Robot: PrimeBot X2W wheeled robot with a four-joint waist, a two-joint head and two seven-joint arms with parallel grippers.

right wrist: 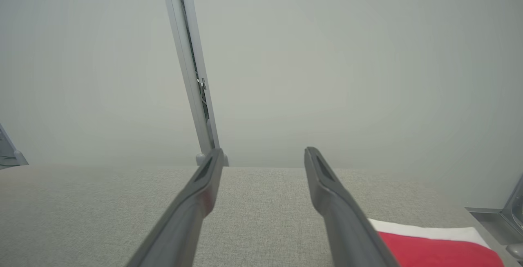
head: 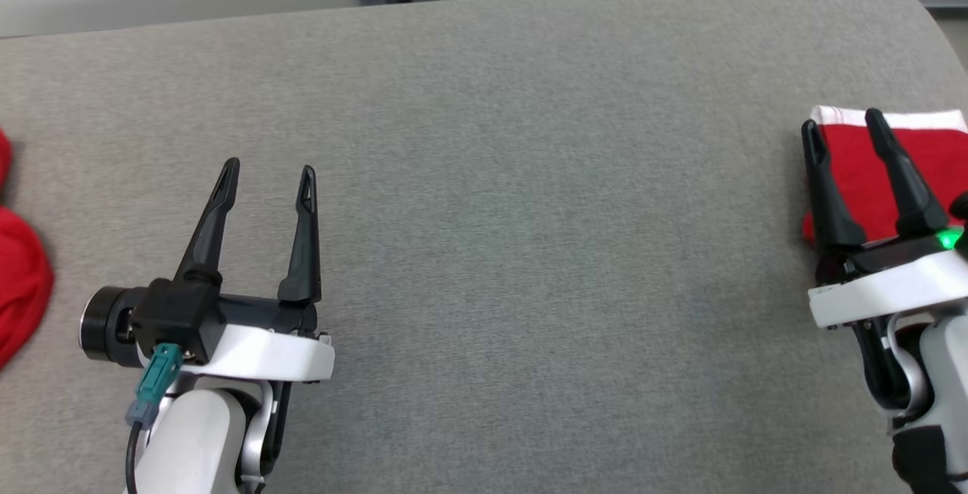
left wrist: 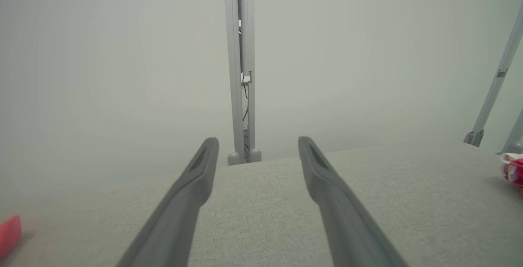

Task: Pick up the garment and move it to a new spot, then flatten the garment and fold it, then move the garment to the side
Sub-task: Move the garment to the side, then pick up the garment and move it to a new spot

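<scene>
Garment [head: 862, 176] lies folded under the wide-spread right end effector [head: 841, 119] — a low pull-back could snag it.

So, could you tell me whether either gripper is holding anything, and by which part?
Nothing is held. The left gripper is open over the grey surface; the right gripper is open over the folded red garment, not gripping it.

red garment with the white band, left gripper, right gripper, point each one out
red garment [head: 866, 176], head view, red fabric below its white band.
left gripper [head: 269, 169], head view, midway between its open fingertips.
right gripper [head: 841, 119], head view, midway between its open fingertips, over the garment's edge.
</scene>
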